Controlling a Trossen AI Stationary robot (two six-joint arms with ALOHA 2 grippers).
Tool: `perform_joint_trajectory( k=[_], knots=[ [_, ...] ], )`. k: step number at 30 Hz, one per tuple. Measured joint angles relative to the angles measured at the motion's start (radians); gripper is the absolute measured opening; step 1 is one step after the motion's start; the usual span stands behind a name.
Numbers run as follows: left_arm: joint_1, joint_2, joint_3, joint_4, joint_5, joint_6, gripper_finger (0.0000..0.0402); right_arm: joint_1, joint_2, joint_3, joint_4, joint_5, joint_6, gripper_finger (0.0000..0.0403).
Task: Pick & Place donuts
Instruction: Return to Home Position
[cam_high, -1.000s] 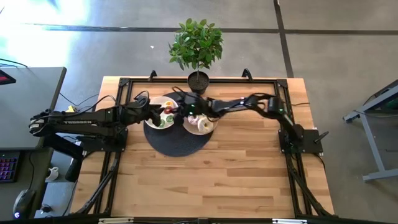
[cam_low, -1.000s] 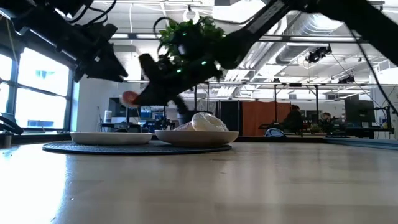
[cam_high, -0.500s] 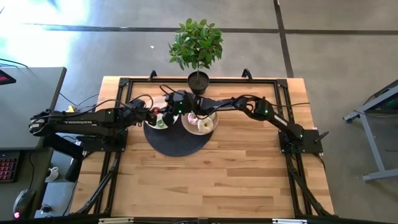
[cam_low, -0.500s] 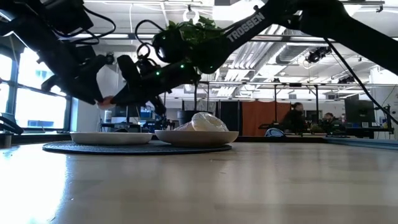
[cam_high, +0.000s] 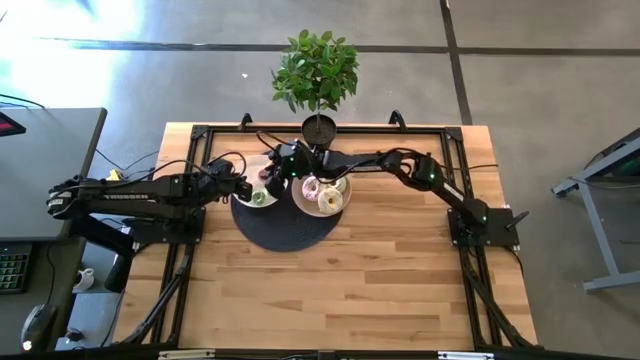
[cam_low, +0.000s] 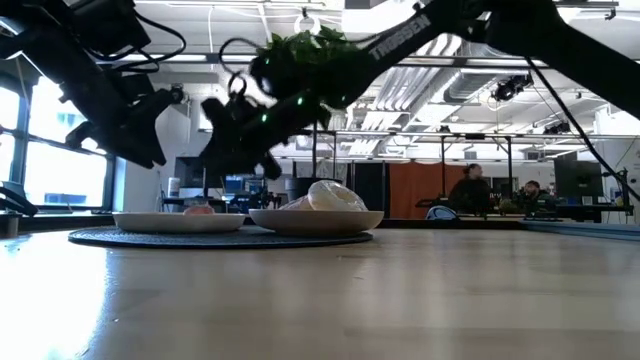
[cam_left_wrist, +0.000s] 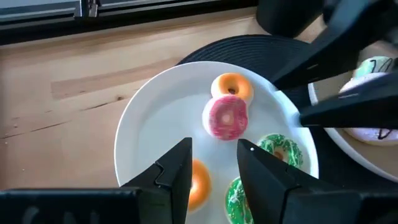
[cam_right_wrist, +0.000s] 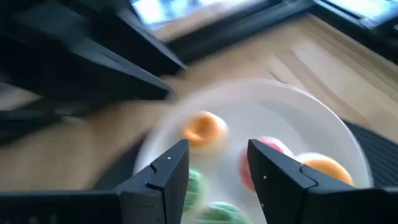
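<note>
Your left hand (cam_left_wrist: 214, 149) and right hand (cam_right_wrist: 217, 152) hang open, empty, close together, small donuts (cam_left_wrist: 226, 117) just beneath; withdraw carelessly and they may clash.

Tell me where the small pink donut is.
In the left wrist view, the small pink donut lies on the left white plate, next to a yellow donut.

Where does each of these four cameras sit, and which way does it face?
High view: above the table, facing straight down; left arm and right arm both show.
Low view: at table-top height, facing level across; both arms reach over the plate.
Left wrist view: on the left arm, facing down past the open left gripper onto that plate.
Right wrist view: on the right arm, facing past the open right gripper onto the same plate.
Shared: both wrist views show the pink donut.
</note>
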Motion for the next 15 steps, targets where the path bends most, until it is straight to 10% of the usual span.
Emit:
perform_joint_trajectory(
  k=[8, 15],
  knots=[
    [0.000, -0.090, 0.055, -0.049, 0.160, 0.073, 0.0127, -0.007, -0.233, 0.001, -0.366, -0.358, -0.157, 0.0154],
    [0.000, -0.354, 0.078, 0.006, 0.155, 0.226, 0.0127, 0.021, -0.572, -0.024, -0.689, -0.076, -0.333, 0.0145]
  ],
)
